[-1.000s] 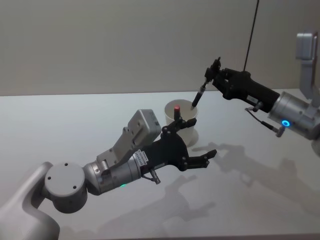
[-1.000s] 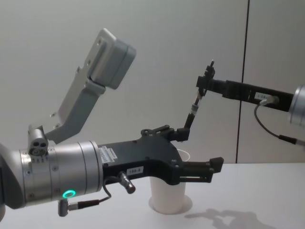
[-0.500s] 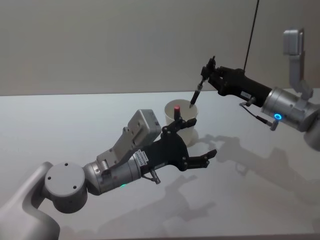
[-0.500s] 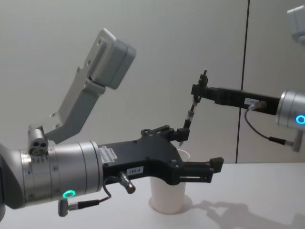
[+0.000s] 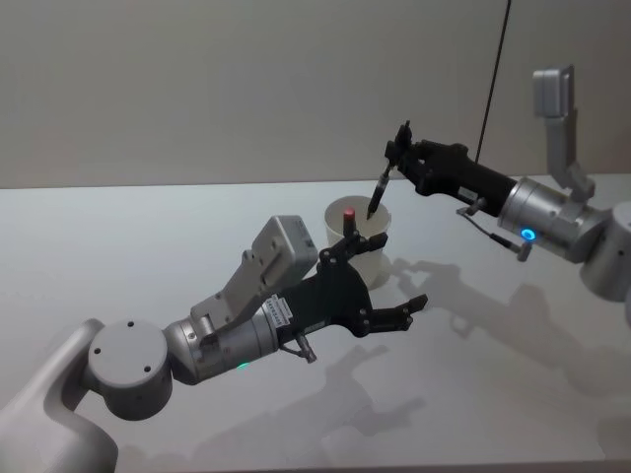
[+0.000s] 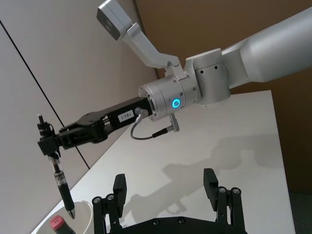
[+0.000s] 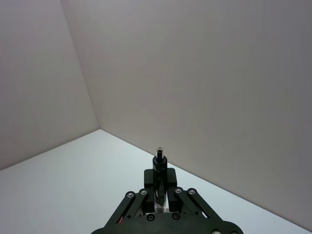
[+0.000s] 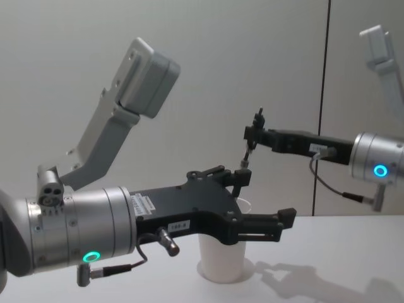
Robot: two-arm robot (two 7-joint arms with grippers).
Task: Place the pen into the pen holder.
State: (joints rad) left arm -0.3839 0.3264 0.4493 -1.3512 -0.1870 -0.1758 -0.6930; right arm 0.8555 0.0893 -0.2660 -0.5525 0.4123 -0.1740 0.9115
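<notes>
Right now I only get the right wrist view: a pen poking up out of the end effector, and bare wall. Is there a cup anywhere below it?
Observer: Yes. The right end effector holds the pen tip-down, with the tip right at the opening of the white pen holder.
Operator: Is that cup empty?
Observer: No, a red-topped thing already stands in it.
Operator: What is the other arm up to?
Observer: The left end effector hovers open on the cup's near side.
</notes>
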